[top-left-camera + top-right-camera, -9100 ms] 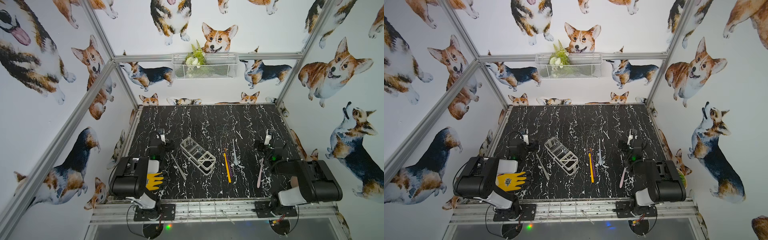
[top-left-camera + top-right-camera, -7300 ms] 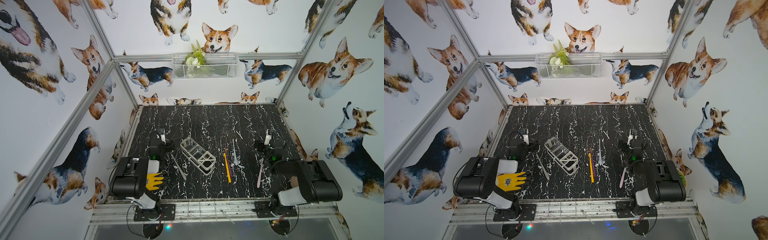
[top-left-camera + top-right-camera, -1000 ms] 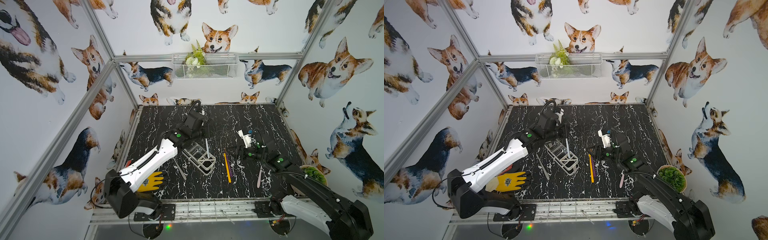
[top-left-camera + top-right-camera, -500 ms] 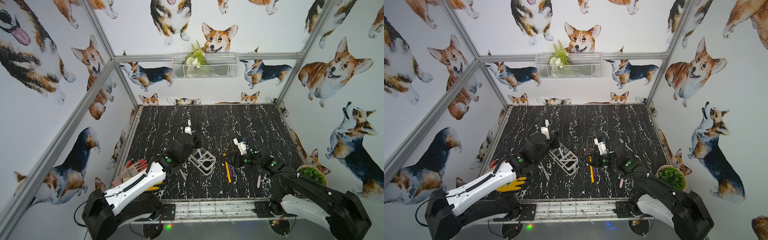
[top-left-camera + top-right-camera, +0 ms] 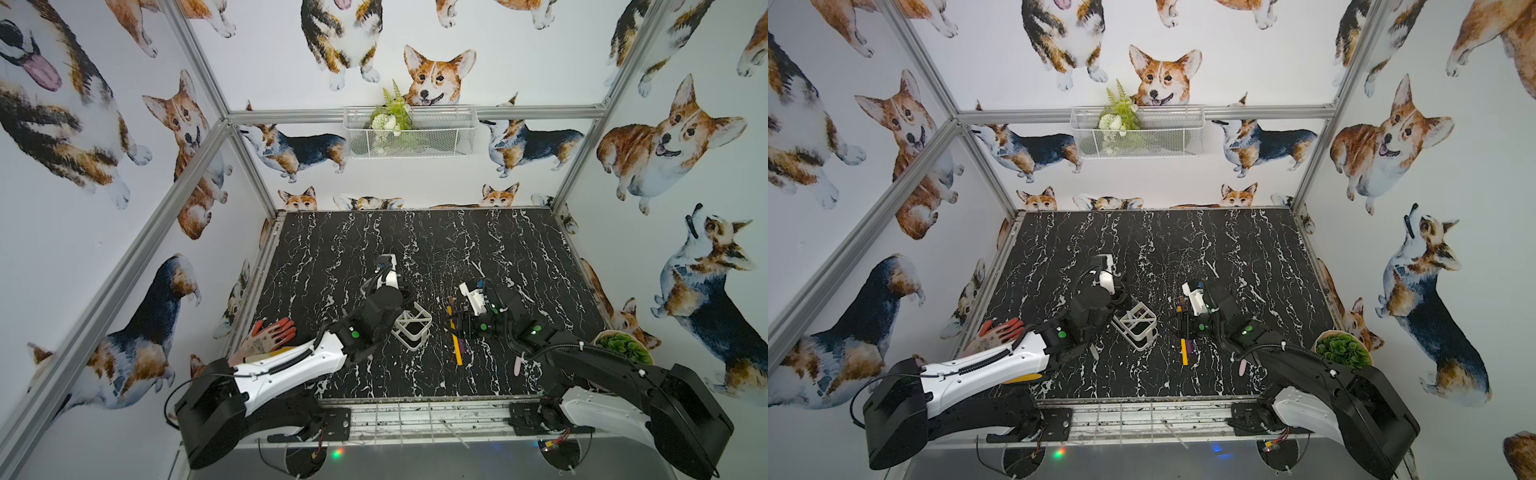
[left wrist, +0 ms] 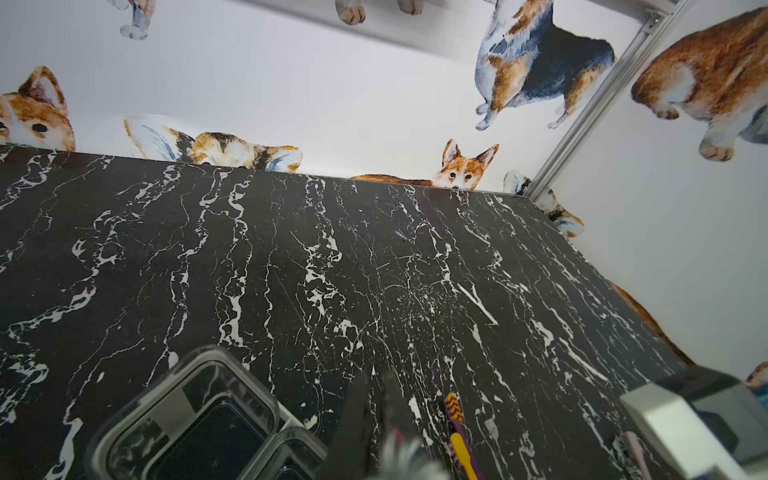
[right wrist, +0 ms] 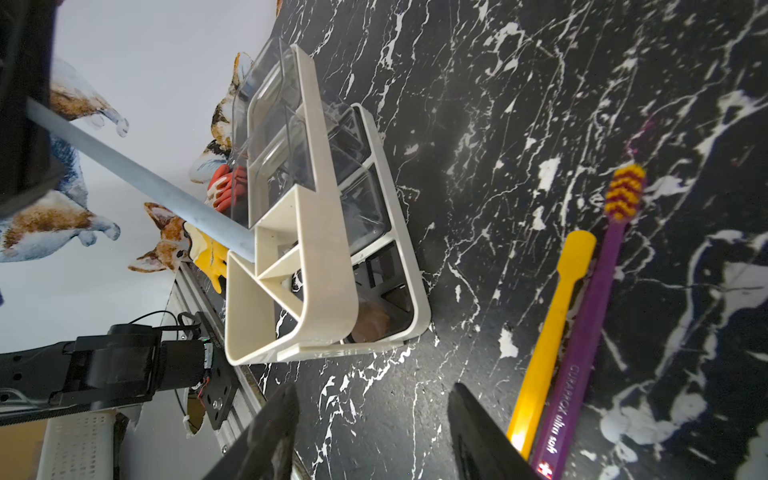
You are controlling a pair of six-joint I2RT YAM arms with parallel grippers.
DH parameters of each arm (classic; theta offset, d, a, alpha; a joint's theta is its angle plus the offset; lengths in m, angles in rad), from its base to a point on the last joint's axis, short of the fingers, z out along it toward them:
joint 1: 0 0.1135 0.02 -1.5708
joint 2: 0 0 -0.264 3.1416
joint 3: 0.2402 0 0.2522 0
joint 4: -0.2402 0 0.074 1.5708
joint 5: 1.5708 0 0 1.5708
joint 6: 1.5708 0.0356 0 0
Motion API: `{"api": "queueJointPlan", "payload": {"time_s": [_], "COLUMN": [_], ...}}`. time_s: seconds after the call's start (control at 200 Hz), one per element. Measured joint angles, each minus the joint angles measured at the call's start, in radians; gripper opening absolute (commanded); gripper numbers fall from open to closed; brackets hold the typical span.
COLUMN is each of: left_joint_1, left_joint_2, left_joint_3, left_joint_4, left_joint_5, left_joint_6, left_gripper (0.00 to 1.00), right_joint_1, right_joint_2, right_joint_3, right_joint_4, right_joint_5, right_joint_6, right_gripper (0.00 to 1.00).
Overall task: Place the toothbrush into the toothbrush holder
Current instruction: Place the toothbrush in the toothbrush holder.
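Yellow brush (image 7: 552,316) lies on the table (image 7: 498,124) beside the half-open, empty right gripper (image 7: 372,390). Beyond, the closed left gripper (image 6: 376,415) pinches the pale toothbrush (image 7: 145,178), seemingly near its bristles, tip at the holder's (image 7: 328,257) end cell. It should handle light, stiff and slick.

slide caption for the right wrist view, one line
Open right gripper beside the purple toothbrush and a yellow handle; a grey toothbrush slants into the toothbrush holder.

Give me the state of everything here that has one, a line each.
left pincer: shut on the grey toothbrush
right pincer: open, empty, above the table
grey toothbrush: tilted, lower end at the toothbrush holder's end compartment
toothbrush holder: upright on the table
yellow toothbrush: lying flat
purple toothbrush: lying flat beside the yellow one
pink toothbrush: lying flat
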Motion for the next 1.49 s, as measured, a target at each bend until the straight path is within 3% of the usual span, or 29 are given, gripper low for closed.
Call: {"api": "queueJointPlan", "payload": {"time_s": [0.165,0.52,0.686,0.946,1.136,1.491], "left_joint_1": [-0.072,-0.093,-0.097,-0.105,-0.109,-0.109], "left_joint_2": [0.053,0.093,0.097,0.047,-0.061,-0.233], "left_joint_3": [-0.071,-0.195,-0.241,-0.268,-0.223,0.041], "left_joint_4": [0.104,0.28,0.353,0.354,0.23,-0.319], "left_joint_5": [-0.077,-0.149,-0.174,-0.188,-0.201,-0.206], "left_joint_6": [0.027,-0.008,-0.037,-0.037,-0.033,-0.092], "left_gripper": [0.0,0.02,0.15,0.55,0.76,0.84], "right_joint_1": [0.013,0.026,0.026,0.026,0.026,0.026], "right_joint_2": [0.001,-0.105,-0.153,-0.19,-0.2,-0.005], "right_joint_3": [-0.014,-0.039,-0.054,-0.054,-0.013,0.036], "right_joint_4": [0.014,-0.01,-0.055,-0.132,-0.262,-0.435], "right_joint_5": [0.005,0.069,0.106,0.137,0.186,0.256], "right_joint_6": [0.004,0.001,0.001,0.0,-0.006,-0.021], "right_gripper": [0.6,0.6,0.6,0.61,0.62,0.6]}}
